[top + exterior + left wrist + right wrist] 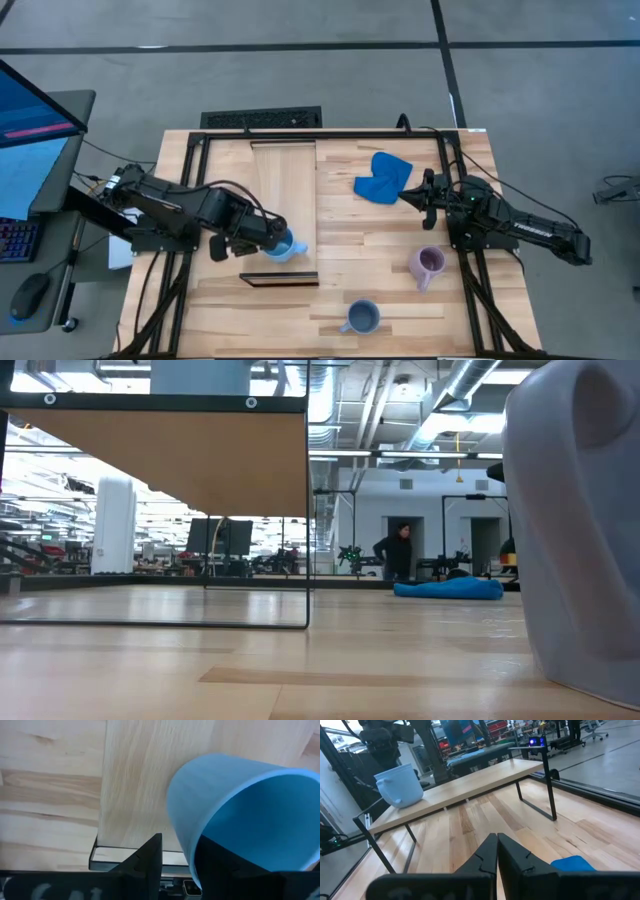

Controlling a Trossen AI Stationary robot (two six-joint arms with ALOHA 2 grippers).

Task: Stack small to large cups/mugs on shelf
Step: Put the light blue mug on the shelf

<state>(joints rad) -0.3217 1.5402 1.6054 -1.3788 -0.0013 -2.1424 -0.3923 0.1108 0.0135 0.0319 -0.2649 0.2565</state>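
Note:
The light sky blue mug [286,245] stands upright over the near end of the shelf [284,190], a pale board on thin black legs. My left gripper [276,240] is part open around its wall. In the right wrist view the mug [398,785] seems to have its base on the board [470,785]. The lilac mug [428,264] and the slate blue mug [361,317] stand on the tabletop right of the shelf. My right gripper [428,196] waits near the blue cloth with its fingers shut [497,851], touching nothing. My left gripper straddles the sky blue mug's wall at the rim [186,845], one finger inside [225,862] the hollow and one outside [150,857]. The fingers slant down from above and from the table's left. The mug stays upright over the shelf's near end [130,854].
The bright blue cloth [383,177] lies on the far right of the table. The slate mug [580,530] stands close in front of the low camera. The shelf's underside [170,455] and thin legs [307,520] show there. A person [398,550] stands far back in the room.

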